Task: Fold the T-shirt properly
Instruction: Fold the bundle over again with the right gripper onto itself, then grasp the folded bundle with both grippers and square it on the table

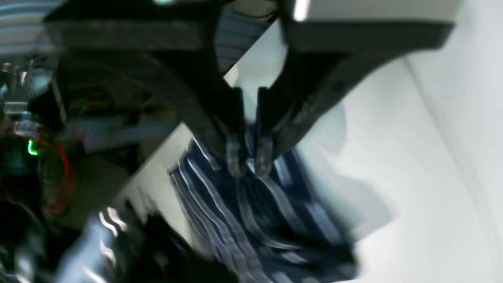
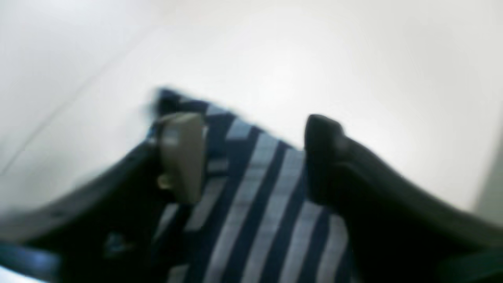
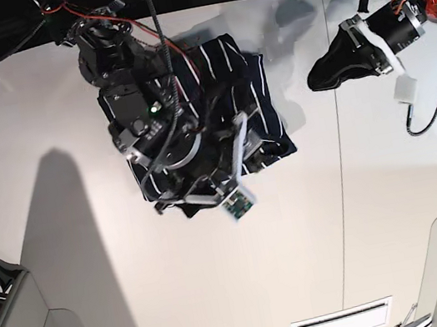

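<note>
- The T-shirt (image 3: pixel 248 82) lies on the white table (image 3: pixel 341 235), near the far edge in the base view. It is a bunched, roughly square heap, not spread flat. I judge that the folding is in an early or middle step.
- The right arm hangs directly over the T-shirt and hides a large part of it in the base view. This position makes sense if the arm must take an edge or a layer from above.
- In the right wrist view, the right hand (image 2: pixel 253 165) stands wide: one pale finger and one dark finger are well apart, with striped cloth (image 2: pixel 251 204) showing between them. The picture is blurred, so I cannot tell whether the fingertips touch the cloth. Nothing is clamped there.
- In the left wrist view, the left hand (image 1: pixel 249 165) has its jaws drawn nearly together, with only a thin gap. The stripes of the T-shirt (image 1: pixel 255 220) seem to run up toward its fingertips, as cloth does when it is pinched.
- However, in the base view this left hand (image 3: pixel 329 69) appears over bare table, apart from the garment. So no cloth is between its jaws.
- My judgement: the left hand holds no corner, while the open right hand prepares to take a point of the cloth.
- A risk: a narrow pinch on thin fabric may catch several layers, and then the fold will not be clean.
</note>
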`<state>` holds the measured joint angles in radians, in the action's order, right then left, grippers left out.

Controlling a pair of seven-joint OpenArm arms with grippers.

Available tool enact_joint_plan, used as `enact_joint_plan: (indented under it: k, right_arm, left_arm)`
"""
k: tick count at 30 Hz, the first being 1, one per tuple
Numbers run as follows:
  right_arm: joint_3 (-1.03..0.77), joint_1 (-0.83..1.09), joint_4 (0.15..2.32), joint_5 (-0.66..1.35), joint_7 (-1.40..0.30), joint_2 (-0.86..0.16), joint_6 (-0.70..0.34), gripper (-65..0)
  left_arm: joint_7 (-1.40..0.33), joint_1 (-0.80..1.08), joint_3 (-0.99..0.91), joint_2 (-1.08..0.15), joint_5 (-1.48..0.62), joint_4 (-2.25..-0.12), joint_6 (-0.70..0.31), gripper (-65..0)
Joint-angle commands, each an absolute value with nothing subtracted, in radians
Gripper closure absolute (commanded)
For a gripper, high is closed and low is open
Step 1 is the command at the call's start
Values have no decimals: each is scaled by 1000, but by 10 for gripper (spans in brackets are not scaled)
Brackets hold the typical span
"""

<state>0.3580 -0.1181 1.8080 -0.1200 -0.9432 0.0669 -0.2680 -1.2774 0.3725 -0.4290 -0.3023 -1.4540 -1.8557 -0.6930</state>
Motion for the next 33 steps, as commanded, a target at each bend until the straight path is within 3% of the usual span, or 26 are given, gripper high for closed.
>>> enact_joint_plan:
  k: [1,6,14,20,24,33]
  right_arm:
    - [323,-144,1825,-111,-917,75,-264,-280]
    - [148,-171,1825,-39,-917,54,-265,-3]
    - [-15,-174,1807,60,-889,-31,-271,0]
    - [-33,-175,1684,127,-835,-67,-359,0]
    - [-33,-182,1599,181,-800,-67,-451,0]
    - [-33,-222,1467,300,-807,-66,-540,0]
  left_arm:
    - [-1264,375,-411,-313,-1481,-1896,-698,-45]
    - [-1243,377,-288,-313,-1419,-1945,-698,-45]
    - [-1107,377,-75,-313,-1222,-1944,-698,-45]
    - [-1027,377,59,-308,-1134,-1930,-698,-45]
    - [-1019,377,99,-270,-1124,-1886,-698,-45]
    - [-952,363,101,-191,-958,-1774,-698,-45]
